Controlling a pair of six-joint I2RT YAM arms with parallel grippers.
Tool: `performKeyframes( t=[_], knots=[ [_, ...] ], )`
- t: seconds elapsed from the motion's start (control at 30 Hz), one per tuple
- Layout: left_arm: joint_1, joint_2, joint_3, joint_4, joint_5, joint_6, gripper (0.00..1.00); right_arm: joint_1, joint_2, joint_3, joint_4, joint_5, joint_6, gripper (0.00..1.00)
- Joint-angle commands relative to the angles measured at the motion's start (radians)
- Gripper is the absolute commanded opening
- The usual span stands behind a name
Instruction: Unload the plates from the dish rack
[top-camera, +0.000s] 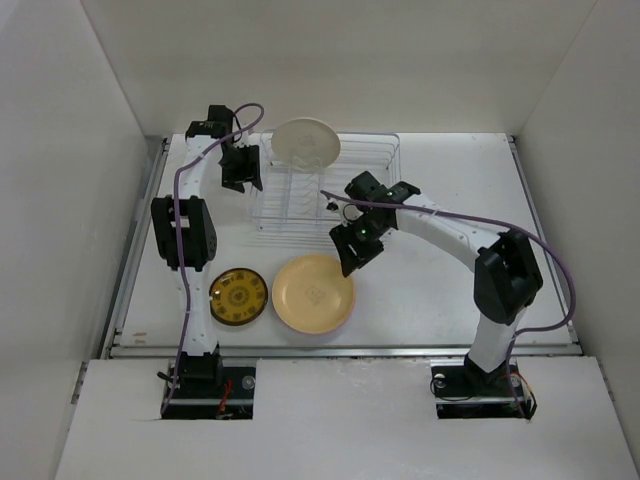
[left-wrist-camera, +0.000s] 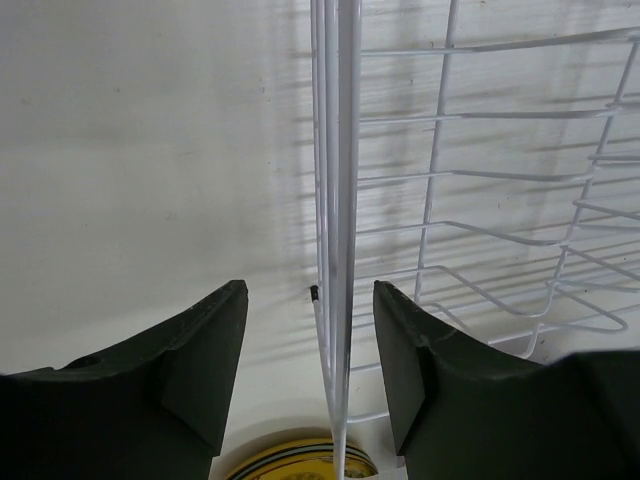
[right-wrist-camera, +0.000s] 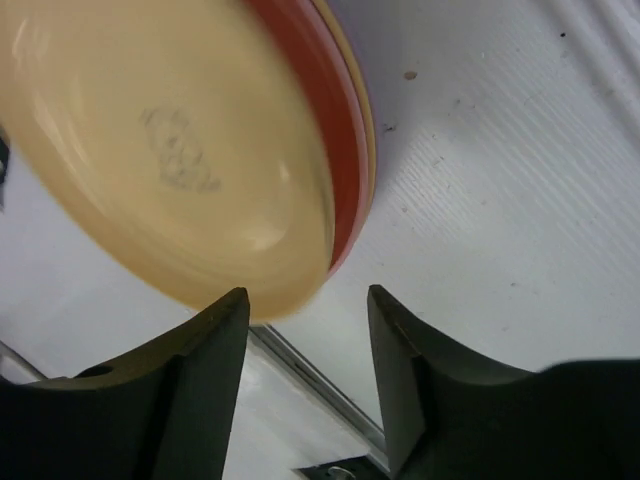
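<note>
The wire dish rack (top-camera: 345, 190) stands at the back centre with one pale cream plate (top-camera: 305, 143) upright at its far left end. A cream plate (top-camera: 313, 292) tops a stack on the table in front; in the right wrist view the cream plate (right-wrist-camera: 180, 150) has a pink plate's rim (right-wrist-camera: 347, 140) under it. An amber-yellow patterned plate (top-camera: 238, 296) lies to its left. My left gripper (top-camera: 243, 182) (left-wrist-camera: 310, 290) is open astride a thin white upright edge at the rack's (left-wrist-camera: 432, 190) left side. My right gripper (top-camera: 352, 262) (right-wrist-camera: 306, 292) is open and empty above the stack's edge.
White walls enclose the table on three sides. A metal rail (top-camera: 340, 350) runs along the near edge. The amber plate's rim (left-wrist-camera: 300, 465) shows below the left fingers. Purple cables loop over both arms.
</note>
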Motion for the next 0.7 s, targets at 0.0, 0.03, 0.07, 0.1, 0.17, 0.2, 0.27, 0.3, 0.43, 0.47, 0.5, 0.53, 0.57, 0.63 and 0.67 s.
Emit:
performKeyframes(
  t=[0.0, 0.03, 0.07, 0.1, 0.17, 0.2, 0.27, 0.3, 0.43, 0.47, 0.5, 0.53, 0.57, 0.63, 0.67],
  knots=[
    [-0.006, -0.095, 0.023, -0.025, -0.008, -0.011, 0.50, 0.015, -0.009, 0.018, -0.002, 0.008, 0.008, 0.61],
    [-0.006, -0.095, 0.012, -0.025, -0.008, -0.011, 0.52, 0.015, -0.009, 0.041, -0.002, 0.019, 0.008, 0.68],
    [-0.006, -0.095, 0.012, -0.025, -0.008, -0.011, 0.52, 0.015, -0.032, 0.052, -0.002, 0.019, 0.008, 0.72],
    [-0.006, -0.095, 0.003, -0.025, -0.008, -0.011, 0.52, 0.015, -0.046, 0.062, -0.002, 0.036, 0.017, 0.76],
    [-0.006, -0.095, 0.003, -0.025, -0.008, -0.011, 0.52, 0.015, -0.078, 0.111, 0.012, 0.104, 0.017, 0.78],
    [-0.006, -0.095, 0.003, -0.025, -0.008, -0.002, 0.52, 0.015, -0.104, 0.133, 0.024, 0.137, 0.017, 0.78],
    [-0.017, -0.095, 0.003, -0.034, -0.008, -0.002, 0.52, 0.015, -0.124, 0.182, 0.047, 0.257, 0.017, 0.80],
    [-0.017, -0.095, 0.003, -0.034, -0.008, -0.002, 0.52, 0.015, -0.133, 0.226, 0.099, 0.304, 0.017, 0.81],
    [-0.035, -0.073, 0.003, -0.052, -0.008, 0.009, 0.52, -0.008, -0.072, 0.317, 0.337, 0.496, -0.003, 0.83],
    [-0.035, -0.063, 0.003, -0.052, -0.018, 0.009, 0.52, -0.008, -0.046, 0.335, 0.386, 0.528, -0.026, 0.84],
    [-0.035, -0.052, 0.003, -0.052, -0.018, 0.009, 0.52, -0.023, -0.014, 0.386, 0.473, 0.586, -0.026, 0.87],
    [-0.035, -0.052, 0.003, -0.052, -0.028, 0.009, 0.52, -0.037, 0.064, 0.418, 0.507, 0.611, -0.040, 0.87],
    [-0.035, -0.041, 0.003, -0.052, -0.028, 0.009, 0.52, -0.046, 0.110, 0.458, 0.530, 0.623, -0.057, 0.89],
    [-0.035, -0.032, 0.003, -0.062, -0.028, 0.009, 0.50, -0.068, 0.211, 0.614, 0.554, 0.623, -0.066, 0.90],
    [-0.035, -0.032, 0.003, -0.062, -0.028, 0.009, 0.50, -0.068, 0.317, 0.674, 0.554, 0.623, -0.077, 0.90]
  ],
)
